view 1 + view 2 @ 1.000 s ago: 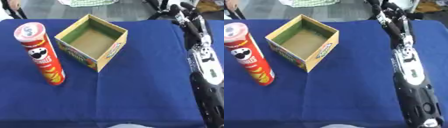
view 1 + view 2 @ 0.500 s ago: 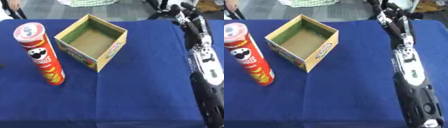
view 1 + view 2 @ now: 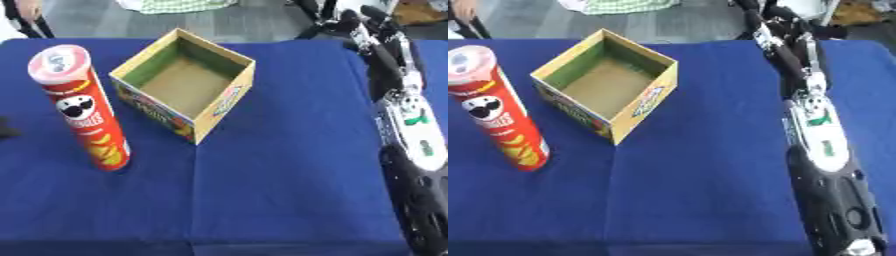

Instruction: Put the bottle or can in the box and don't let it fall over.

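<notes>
While the can [image 3: 80, 106] stands upright on the blue table [image 3: 280, 175], just left of the empty open box [image 3: 185, 89], the right arm [image 3: 820, 150] stretches far back; its hand's [image 3: 350, 20] state is unclear.

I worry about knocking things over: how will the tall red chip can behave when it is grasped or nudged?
The red chip can stands upright, tall on a narrow base, so a nudge near its top would probably tip it. Being round, it would likely roll on the blue tablecloth once down. Its smooth printed wall may be slippery.
</notes>
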